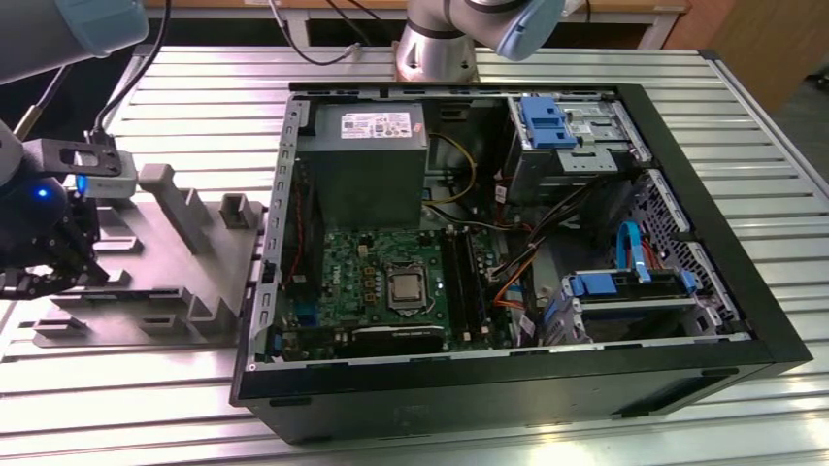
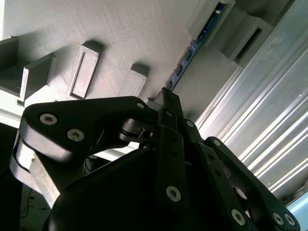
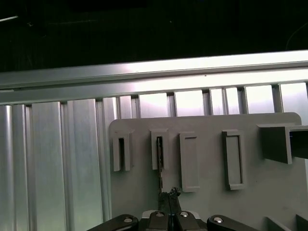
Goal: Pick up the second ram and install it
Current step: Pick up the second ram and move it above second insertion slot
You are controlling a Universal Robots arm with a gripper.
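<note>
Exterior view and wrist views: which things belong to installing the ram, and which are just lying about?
Job: gripper, second ram, gray holder tray, green board, slot sockets.
Just there: power supply, blue drive brackets, processor.

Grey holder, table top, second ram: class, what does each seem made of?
The grey holder looks like matte printed plastic, with fine layer lines. The table top is probably bare aluminium: ribbed, shiny glare. The second ram seems a blue circuit board with dark parts.
</note>
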